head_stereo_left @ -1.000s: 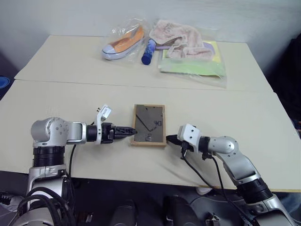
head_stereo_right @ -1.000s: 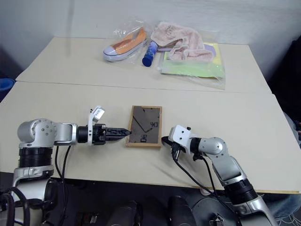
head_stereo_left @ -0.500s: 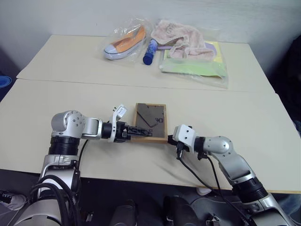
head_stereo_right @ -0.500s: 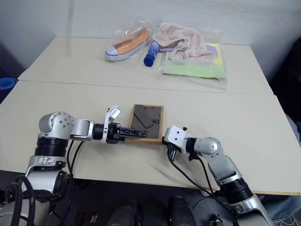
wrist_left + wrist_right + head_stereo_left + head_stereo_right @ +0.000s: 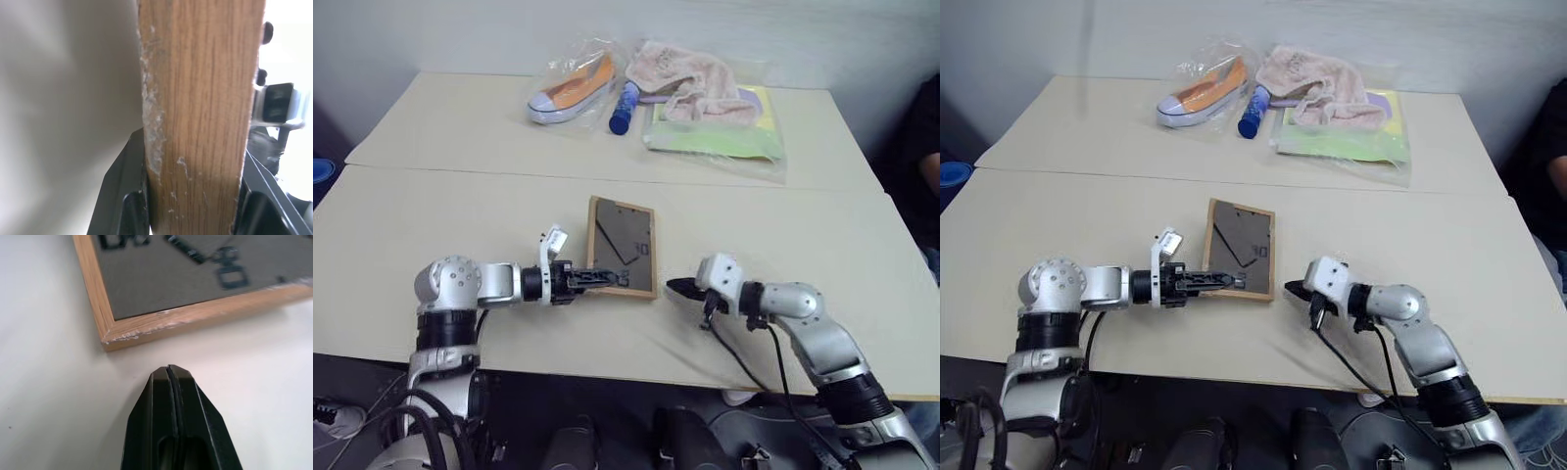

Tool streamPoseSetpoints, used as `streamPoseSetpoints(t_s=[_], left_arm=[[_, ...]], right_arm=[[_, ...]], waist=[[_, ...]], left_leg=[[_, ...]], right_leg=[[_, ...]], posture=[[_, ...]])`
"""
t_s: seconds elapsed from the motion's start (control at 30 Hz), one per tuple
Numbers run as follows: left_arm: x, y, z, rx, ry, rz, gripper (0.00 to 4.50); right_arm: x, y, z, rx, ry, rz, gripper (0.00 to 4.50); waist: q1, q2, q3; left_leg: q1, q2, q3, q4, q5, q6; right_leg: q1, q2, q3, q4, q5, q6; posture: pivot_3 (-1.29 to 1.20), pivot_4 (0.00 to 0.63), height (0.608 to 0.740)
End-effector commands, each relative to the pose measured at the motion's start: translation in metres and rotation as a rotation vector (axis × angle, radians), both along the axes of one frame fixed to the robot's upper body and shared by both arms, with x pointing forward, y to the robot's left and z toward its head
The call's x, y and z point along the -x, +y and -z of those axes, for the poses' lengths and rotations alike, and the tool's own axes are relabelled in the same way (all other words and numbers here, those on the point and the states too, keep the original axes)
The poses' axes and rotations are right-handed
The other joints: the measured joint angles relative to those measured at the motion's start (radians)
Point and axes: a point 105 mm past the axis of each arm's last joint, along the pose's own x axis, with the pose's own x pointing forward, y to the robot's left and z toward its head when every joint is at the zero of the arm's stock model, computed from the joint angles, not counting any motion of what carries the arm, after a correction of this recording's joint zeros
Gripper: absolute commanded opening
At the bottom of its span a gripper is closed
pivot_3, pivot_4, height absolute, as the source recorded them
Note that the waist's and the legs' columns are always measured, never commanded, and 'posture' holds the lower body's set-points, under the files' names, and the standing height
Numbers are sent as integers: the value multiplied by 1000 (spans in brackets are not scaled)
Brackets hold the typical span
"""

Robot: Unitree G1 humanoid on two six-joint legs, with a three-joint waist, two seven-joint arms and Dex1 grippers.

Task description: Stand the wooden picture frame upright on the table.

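Note:
The wooden picture frame lies back side up near the middle of the table, slightly askew, its dark back board and fold-out stand showing. My left gripper is shut on the frame's near left edge. In the left wrist view the light-wood edge sits clamped between the two black fingers. My right gripper is shut and holds nothing. It hovers just right of the frame's near right corner, with a small gap between them.
At the table's far side lie a bagged orange shoe, a blue bottle, a pink towel and green sheets in plastic. A seam crosses the tabletop. A person's arm shows at the right edge.
My left gripper has closed onto the frame's edge. The frame has tipped and turned slightly. My right gripper has moved only slightly and is still just right of the frame's corner.

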Motion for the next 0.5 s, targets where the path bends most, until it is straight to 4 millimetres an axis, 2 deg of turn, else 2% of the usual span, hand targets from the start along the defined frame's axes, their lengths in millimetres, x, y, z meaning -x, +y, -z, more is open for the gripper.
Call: streamPoseSetpoints(t_s=[0.03, 0.17, 0.3, 0.5], left_arm=[[0, 11, -18, -113, -337, -9, 1286], [8, 7, -11, -163, -443, 64, 1286], [10, -1, -10, -159, -471, 95, 1286], [14, -5, -11, -149, -492, 109, 1286]], right_arm=[[18, 11, -44, -190, 69, -143, 956], [3, 34, -69, -267, 60, -132, 2379], [-4, 57, -75, -268, 79, -176, 3768], [-24, 81, -75, -276, 85, -154, 3768]], waist=[[-11, 0, 0], [-18, 0, 0], [-11, 0, 0], [-12, 0, 0]], left_leg=[[0, 1, 0, 0, 0, -1], [2, 0, 0, -1, 1, -2], [0, 0, 0, -3, 1, -1], [-2, -1, -1, -2, 0, 2]], right_leg=[[0, 1, 0, 0, 0, 0], [1, 0, 0, -3, 0, -1], [-1, 0, 0, -2, 0, -1], [-1, -2, 0, -2, 0, 0]], posture=[[0, 150, 740], [0, 150, 740], [0, 150, 740], [0, 150, 740]])
